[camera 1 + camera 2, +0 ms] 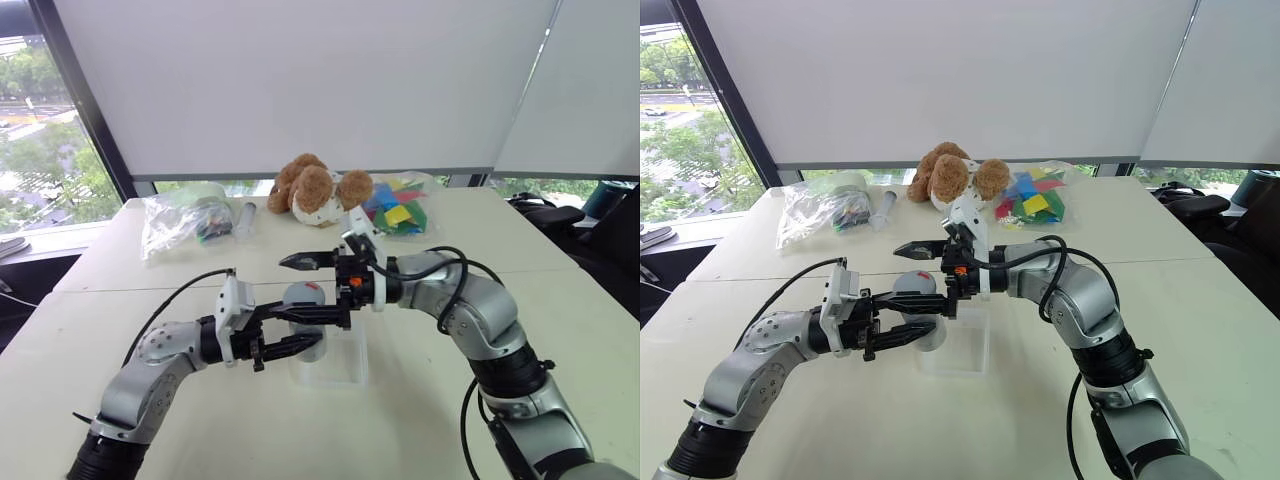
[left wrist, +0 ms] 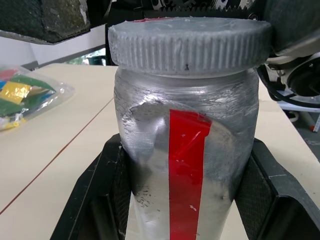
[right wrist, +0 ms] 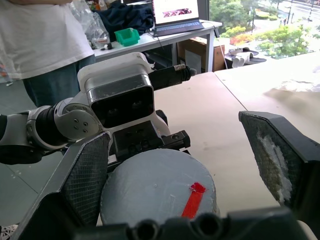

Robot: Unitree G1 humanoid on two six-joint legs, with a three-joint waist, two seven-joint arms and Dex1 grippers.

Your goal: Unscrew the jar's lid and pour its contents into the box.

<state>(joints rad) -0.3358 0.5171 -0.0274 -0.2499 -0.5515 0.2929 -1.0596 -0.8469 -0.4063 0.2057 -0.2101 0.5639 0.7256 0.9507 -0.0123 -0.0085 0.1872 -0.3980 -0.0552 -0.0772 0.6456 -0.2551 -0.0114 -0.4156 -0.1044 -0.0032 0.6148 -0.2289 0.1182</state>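
Note:
The grey jar (image 2: 150, 165) with a red strip down its side stands upright between the pads of my left gripper (image 1: 292, 331), which is shut on its body. It hangs just above the clear box (image 1: 350, 378) on the table. The ribbed grey lid (image 2: 187, 45) sits on the jar. My right gripper (image 3: 175, 130) is open over the lid (image 3: 157, 192), one finger on each side and neither pressing on it. In the left eye view its upper finger (image 1: 300, 262) points left above the jar. The contents are hidden inside the jar.
At the table's far edge lie a brown plush toy (image 1: 315, 190), a clear bag of coloured pieces (image 1: 395, 208) and another clear bag (image 1: 185, 222). In the right wrist view a person (image 3: 45, 35) stands beyond the table, near a desk with a laptop (image 3: 175, 12).

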